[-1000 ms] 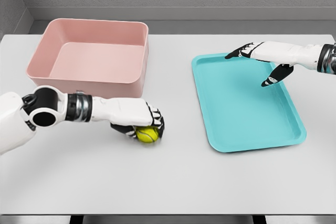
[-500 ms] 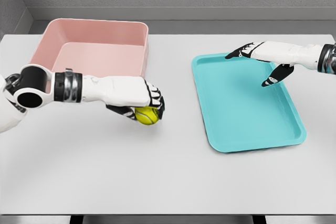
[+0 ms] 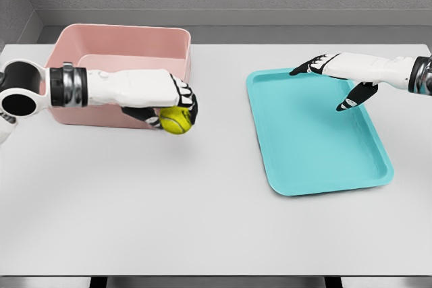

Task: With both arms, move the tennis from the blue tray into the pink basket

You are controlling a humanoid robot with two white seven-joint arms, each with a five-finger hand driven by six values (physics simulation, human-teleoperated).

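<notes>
My left hand (image 3: 174, 108) is shut on the yellow tennis ball (image 3: 175, 121), held in the air in front of the near right corner of the pink basket (image 3: 121, 55). The left forearm crosses the basket's front wall. The blue tray (image 3: 314, 133) lies empty on the right half of the table. My right hand (image 3: 334, 79) hovers open over the tray's far edge, fingers spread and holding nothing.
The white table (image 3: 202, 220) carries only the basket at the back left and the tray at the right. A grey wall runs behind the table's far edge.
The left hand has lifted the tennis ball off the table and carried it up and left toward the pink basket. The right hand has stayed in place.
</notes>
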